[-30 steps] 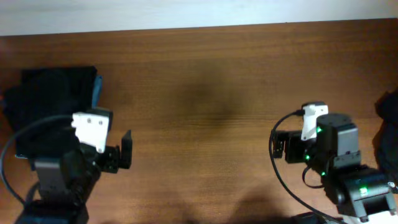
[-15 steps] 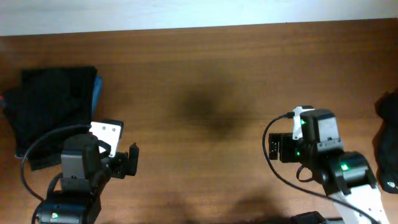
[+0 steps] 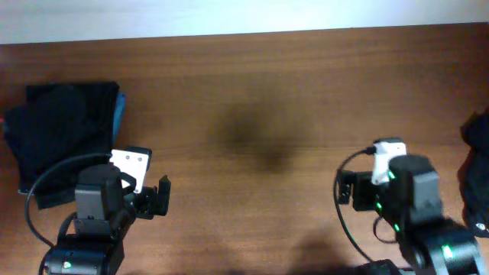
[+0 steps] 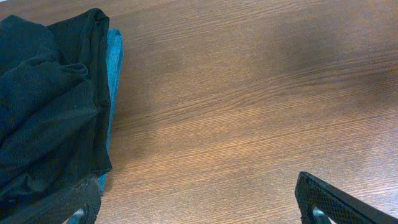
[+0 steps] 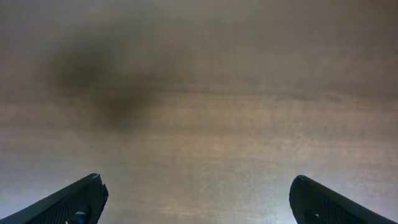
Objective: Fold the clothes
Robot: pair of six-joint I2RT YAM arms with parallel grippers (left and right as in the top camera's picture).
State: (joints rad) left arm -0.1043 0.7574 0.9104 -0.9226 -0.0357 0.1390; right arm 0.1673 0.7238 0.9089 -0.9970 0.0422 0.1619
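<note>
Both sets of jaws stand wide apart and empty. The left gripper (image 3: 158, 196) hovers beside the seemingly folded black clothes (image 3: 65, 137). The right gripper (image 3: 345, 197) should probably reach next for the dark garment (image 3: 476, 145) at the table (image 3: 252, 92) edge.

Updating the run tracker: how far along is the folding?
Done, apparently: a black stack with a blue edge sits at far left. In hand: nothing; left gripper and right gripper are both open and empty. Left: a dark garment at the right edge, mostly out of frame, seems unfolded.
</note>
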